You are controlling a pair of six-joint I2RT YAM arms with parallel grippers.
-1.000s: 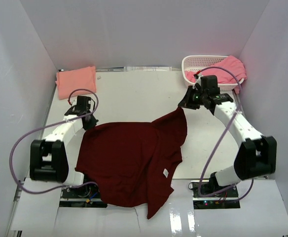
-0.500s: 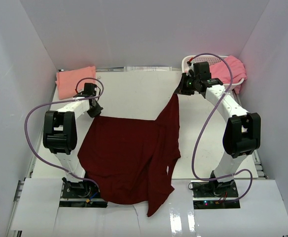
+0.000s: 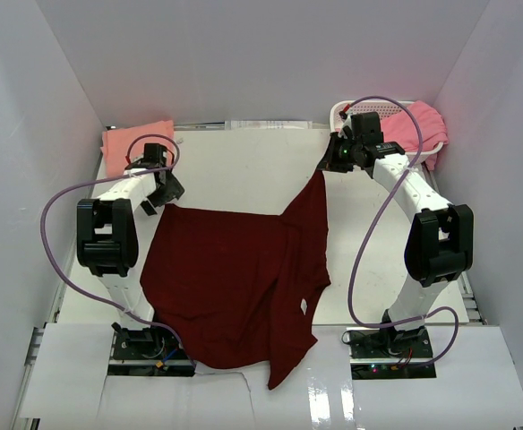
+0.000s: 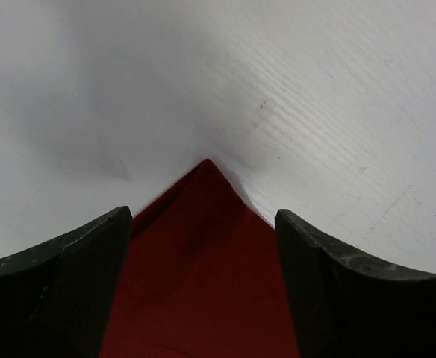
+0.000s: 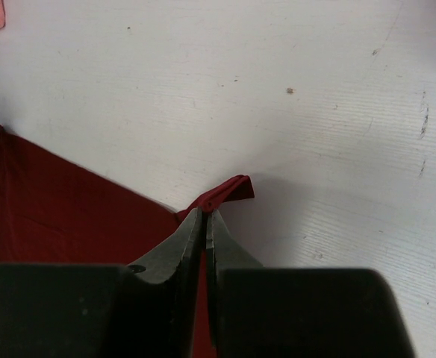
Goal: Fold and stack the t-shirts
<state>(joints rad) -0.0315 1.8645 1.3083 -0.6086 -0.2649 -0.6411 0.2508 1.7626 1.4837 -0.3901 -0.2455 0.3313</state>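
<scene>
The dark maroon t-shirt (image 3: 235, 278) lies spread across the table, its near hem hanging over the front edge. My left gripper (image 3: 158, 195) stands open over the shirt's far left corner (image 4: 203, 224), which lies flat between the fingers (image 4: 83, 261). My right gripper (image 3: 324, 167) is shut on the shirt's far right corner (image 5: 229, 190) and holds it raised, so the cloth runs taut up to it. A salmon-peach t-shirt (image 3: 136, 148) lies folded at the far left. A brighter pink t-shirt (image 3: 415, 125) sits bunched in the basket.
A white lattice basket (image 3: 355, 112) stands at the far right corner, just behind my right wrist. White walls close in the table on the left, back and right. Purple cables loop off both arms.
My left gripper has opened and let go of the maroon shirt's left corner, which now rests on the table. Both arms have reached farther back, stretching the shirt; the right grip is unchanged.
</scene>
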